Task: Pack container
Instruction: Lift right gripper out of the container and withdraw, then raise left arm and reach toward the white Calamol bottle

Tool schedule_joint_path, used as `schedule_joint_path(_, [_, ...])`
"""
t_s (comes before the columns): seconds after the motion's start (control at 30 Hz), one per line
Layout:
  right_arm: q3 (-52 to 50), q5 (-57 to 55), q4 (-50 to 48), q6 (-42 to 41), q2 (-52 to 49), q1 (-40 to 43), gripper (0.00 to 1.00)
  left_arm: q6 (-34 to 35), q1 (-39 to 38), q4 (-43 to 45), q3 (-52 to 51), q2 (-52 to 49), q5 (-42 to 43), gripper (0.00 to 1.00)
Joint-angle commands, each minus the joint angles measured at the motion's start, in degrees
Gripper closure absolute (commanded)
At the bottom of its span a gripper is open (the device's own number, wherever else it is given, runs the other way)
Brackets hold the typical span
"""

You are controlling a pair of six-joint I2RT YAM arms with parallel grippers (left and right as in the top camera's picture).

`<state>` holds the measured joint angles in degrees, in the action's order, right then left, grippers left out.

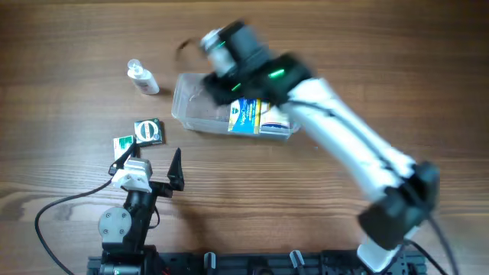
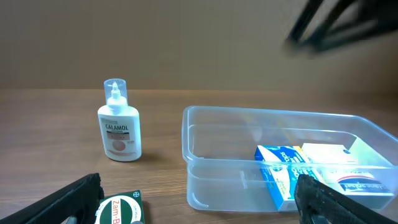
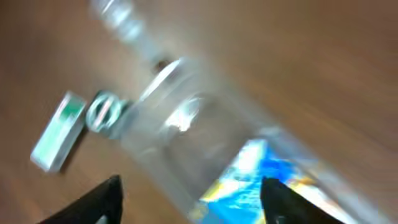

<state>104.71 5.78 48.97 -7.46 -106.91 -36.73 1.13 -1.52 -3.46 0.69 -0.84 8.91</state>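
Clear plastic rectangular tub (image 1: 191,107) on wooden bench (image 1: 344,46), holding blue-and-white cartons (image 1: 248,117); hovering above with right pincer (image 3: 193,202) spread empty, left pincer (image 1: 150,162) also empty but off to one side; likely calls next for fetching white lotion bottle (image 1: 142,79).

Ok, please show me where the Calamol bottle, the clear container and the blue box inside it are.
Calamol bottle (image 2: 119,135): left wrist view, on its label.
container (image 2: 217,186): left wrist view, on its bare front wall.
blue box (image 2: 278,180): left wrist view, on its blue side face.
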Motion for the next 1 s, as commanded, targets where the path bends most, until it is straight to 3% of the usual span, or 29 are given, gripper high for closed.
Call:
schedule_joint_path(0.0, [1.5,-1.1,4.2,-3.2,5.1,12.7,0.1,-0.9,-0.3,0.0,-0.3,0.2,0.5,0.0])
schedule_joint_path(0.07, [1.5,-1.0,7.3,-3.2,5.6,20.1,0.01,-0.9,-0.3,0.0,-0.3,0.2,0.5,0.0])
schedule_joint_path(0.17, [1.5,-1.9,9.7,-3.0,5.4,29.6,0.0,-0.9,-0.3,0.0,-0.3,0.2,0.5,0.0])
schedule_joint_path(0.33, [1.5,-1.9,10.3,-3.0,5.4,37.2,0.0,-0.9,-0.3,0.0,-0.3,0.2,0.5,0.0])
schedule_joint_path(0.97, [1.5,-1.9,10.2,-3.0,5.4,38.5,0.0,-0.9,-0.3,0.0,-0.3,0.2,0.5,0.0])
